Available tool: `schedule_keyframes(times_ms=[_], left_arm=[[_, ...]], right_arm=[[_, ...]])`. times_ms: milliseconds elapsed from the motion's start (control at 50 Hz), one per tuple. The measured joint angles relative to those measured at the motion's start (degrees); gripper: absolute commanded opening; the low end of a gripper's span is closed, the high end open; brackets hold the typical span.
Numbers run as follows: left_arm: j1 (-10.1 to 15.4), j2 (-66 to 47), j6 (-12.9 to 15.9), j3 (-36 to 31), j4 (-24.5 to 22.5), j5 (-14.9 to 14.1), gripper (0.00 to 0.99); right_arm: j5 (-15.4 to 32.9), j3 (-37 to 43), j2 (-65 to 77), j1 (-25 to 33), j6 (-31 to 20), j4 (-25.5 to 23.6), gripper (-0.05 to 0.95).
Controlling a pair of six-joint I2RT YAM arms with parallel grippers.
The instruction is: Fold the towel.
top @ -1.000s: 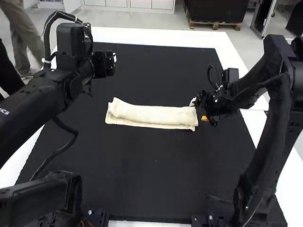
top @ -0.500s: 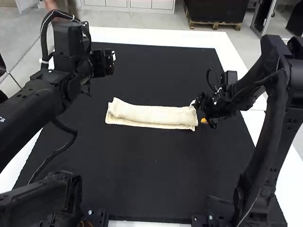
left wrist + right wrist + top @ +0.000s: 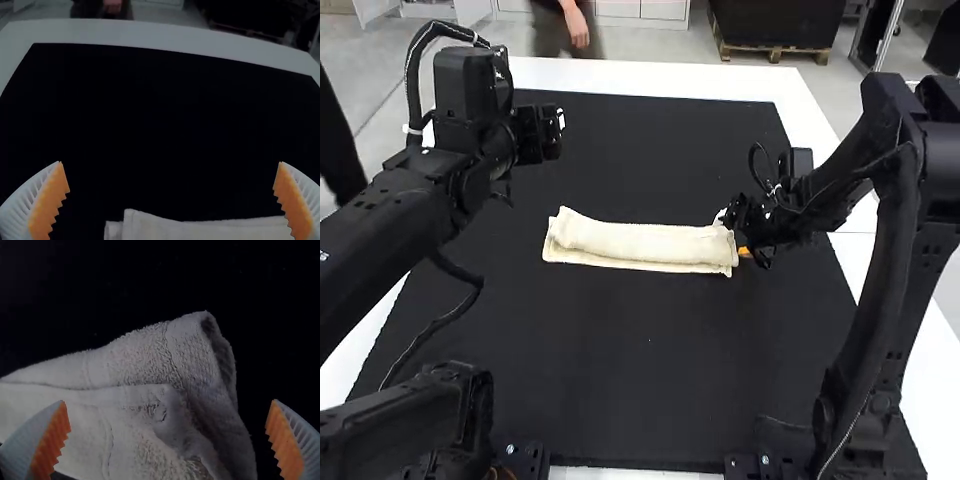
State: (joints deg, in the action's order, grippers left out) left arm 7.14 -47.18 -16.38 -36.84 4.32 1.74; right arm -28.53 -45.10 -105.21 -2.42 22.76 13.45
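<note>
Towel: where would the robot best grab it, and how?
Probably the short end of the towel nearest the right gripper, coming from that side: the folded strip is narrow there, its layers bulge, and the gripper is open beside it.

The high view is bright, the table glaring nearly white beyond the towel. Both wrist views are dim: around the towel, the mat sinks to black. In the right wrist view, soft shadow fills the towel's folds. The light's source cannot be told.
</note>
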Motion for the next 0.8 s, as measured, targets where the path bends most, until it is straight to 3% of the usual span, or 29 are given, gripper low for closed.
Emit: schedule_keyframes(times_ms=[800], left_arm=[[0.02, 0.00, -0.02, 0.00, -0.09, 0.00, 0.961]], right_arm=[[2.08, -0.11, -0.87, -2.99, 1.73, 1.16, 0.89]])
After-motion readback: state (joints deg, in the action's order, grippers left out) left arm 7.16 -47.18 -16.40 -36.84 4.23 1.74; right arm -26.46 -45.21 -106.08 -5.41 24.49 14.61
